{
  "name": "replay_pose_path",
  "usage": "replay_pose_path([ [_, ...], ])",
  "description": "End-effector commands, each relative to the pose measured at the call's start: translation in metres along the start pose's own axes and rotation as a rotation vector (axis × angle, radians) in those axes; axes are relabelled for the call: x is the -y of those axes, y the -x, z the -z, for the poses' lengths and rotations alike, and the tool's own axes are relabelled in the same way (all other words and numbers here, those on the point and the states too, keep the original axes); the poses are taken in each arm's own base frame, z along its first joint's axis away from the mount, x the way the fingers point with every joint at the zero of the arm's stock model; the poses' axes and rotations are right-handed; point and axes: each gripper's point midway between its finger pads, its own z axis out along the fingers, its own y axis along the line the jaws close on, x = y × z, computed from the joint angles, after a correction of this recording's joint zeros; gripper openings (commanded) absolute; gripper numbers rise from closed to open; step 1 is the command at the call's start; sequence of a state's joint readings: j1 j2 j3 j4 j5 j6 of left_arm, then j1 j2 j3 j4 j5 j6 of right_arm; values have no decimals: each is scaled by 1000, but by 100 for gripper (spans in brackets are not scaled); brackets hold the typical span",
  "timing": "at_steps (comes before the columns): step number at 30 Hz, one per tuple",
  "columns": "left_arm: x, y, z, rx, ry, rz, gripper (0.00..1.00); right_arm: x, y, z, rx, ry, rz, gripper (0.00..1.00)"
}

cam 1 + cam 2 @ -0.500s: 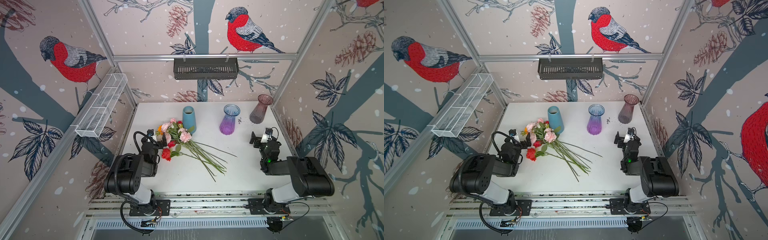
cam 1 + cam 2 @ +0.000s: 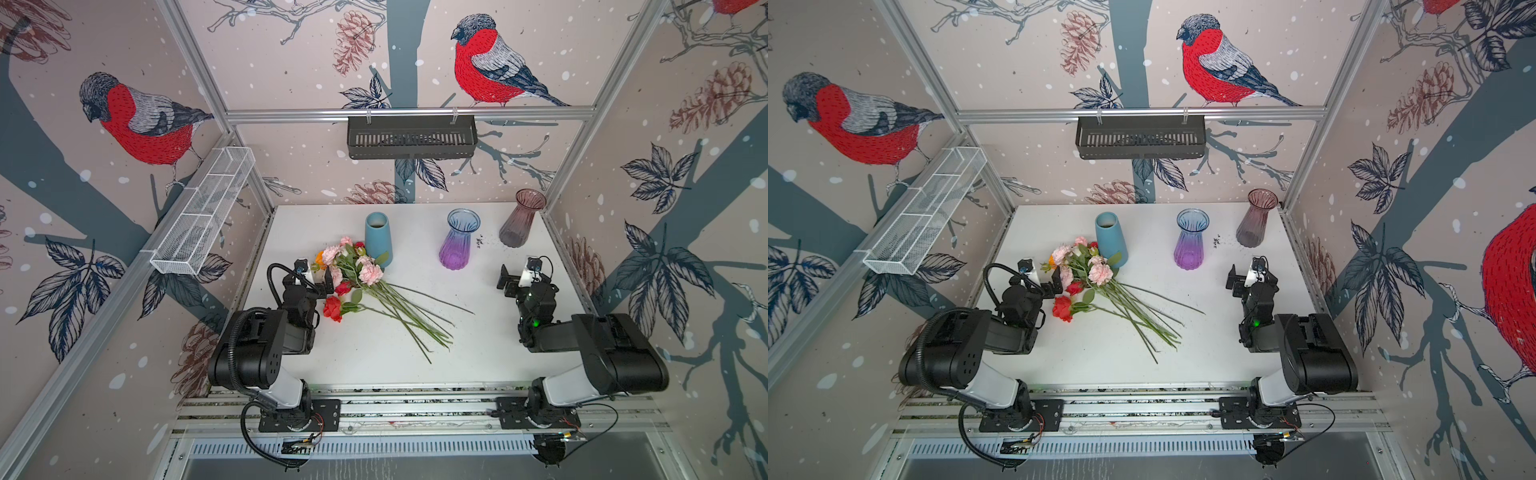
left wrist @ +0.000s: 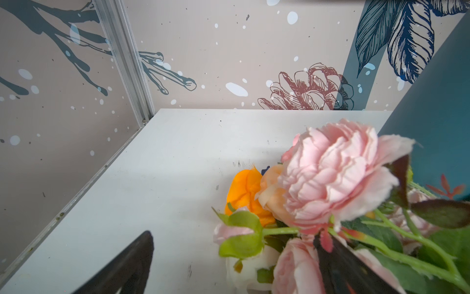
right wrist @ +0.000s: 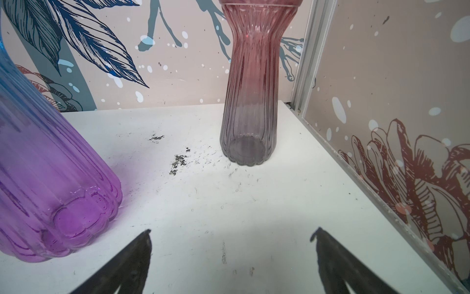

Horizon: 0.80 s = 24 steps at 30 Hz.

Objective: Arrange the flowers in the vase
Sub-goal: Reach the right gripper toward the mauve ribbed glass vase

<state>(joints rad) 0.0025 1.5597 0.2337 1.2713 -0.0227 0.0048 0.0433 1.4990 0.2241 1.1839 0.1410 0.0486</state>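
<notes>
Starting with both top views: seeing the flowers (image 2: pixel 370 272) lying flat on the table (image 2: pixel 478 345) as one loose bunch, heads right at the left gripper (image 2: pixel 316 274), a few poking in between its spread-apart jaws, stems fanning away toward the middle. Clamped on nothing, by the look of it. Spotting the right gripper (image 2: pixel 518 274) spread wide too, holding nothing, well apart from the bunch, purple vase (image 2: pixel 457 245) and pink vase (image 2: pixel 519 220) just ahead of it, blue vase (image 2: pixel 378 239) standing just past the heads ahead of the left gripper. Over to the left wrist: big pink head filling the space ahead, one finger (image 3: pixel 132 264) over bare table, the other buried behind leaves and petals, so tough to judge the contents of the gap. Right wrist next: only scuffed bare table between the fingers, purple vase off to the inner side and cut off at the frame edge, pink vase straight ahead with its rim cropped. Handling guess: light stuff, floppy fabric heads, thin springy stems likely to tangle and slip, so probably best to pinch one stem a bit below its head instead of squashing petals. Can't count the stems, can't pick out the intended vase either.
</notes>
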Motion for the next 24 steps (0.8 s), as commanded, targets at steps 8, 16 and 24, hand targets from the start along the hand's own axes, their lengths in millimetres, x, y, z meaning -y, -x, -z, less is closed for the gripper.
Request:
replay_pose_path([
  [8, -4, 10, 1, 43, 19, 16, 99, 3, 8, -1, 29, -15, -5, 100],
  [16, -33, 61, 16, 80, 272, 38, 99, 3, 11, -1, 39, 22, -20, 100],
  [24, 63, 183, 38, 315, -13, 71, 99, -67, 57, -3, -30, 94, 110, 100],
])
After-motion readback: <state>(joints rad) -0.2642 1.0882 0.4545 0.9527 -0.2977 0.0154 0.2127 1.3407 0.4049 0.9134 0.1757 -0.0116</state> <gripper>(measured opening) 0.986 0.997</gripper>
